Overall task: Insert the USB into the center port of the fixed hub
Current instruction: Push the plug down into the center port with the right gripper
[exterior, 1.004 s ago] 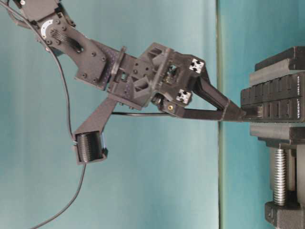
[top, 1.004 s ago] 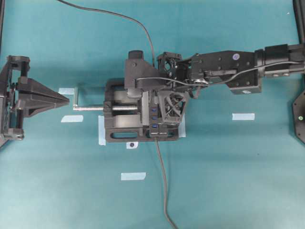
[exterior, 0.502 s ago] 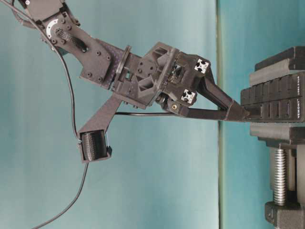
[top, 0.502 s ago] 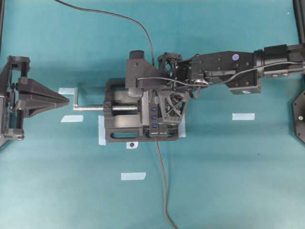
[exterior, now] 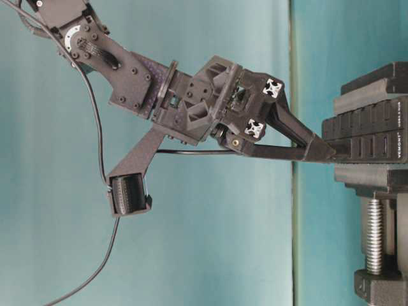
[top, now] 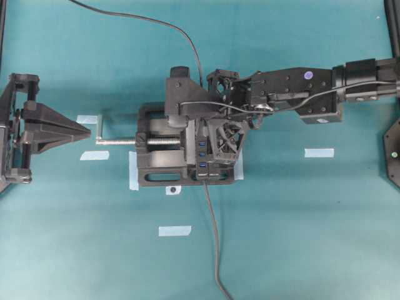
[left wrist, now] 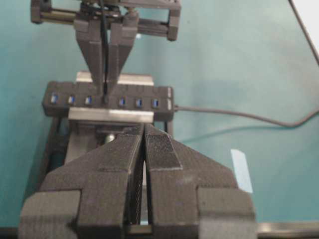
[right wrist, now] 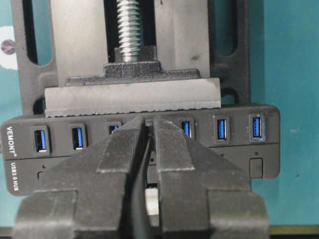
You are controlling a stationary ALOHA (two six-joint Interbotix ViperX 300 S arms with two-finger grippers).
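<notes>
Two grippers show. The right gripper (right wrist: 148,124), at the frame's centre in its own wrist view, has its jaws drawn narrow on the USB's thin dark cable (right wrist: 142,199), which runs down between the fingers; the USB plug itself is hidden behind the fingertips. Those tips press against the fixed hub (right wrist: 234,149) at the middle of its row of blue slots, covering the center port. From table level, the fingertips (exterior: 319,150) meet the hub's face at right. The hub sits clamped in the black vise (top: 156,176), mid-frame overhead. The left gripper (top: 87,131), at the left edge, is pinched closed and empty, well apart from the vise.
</notes>
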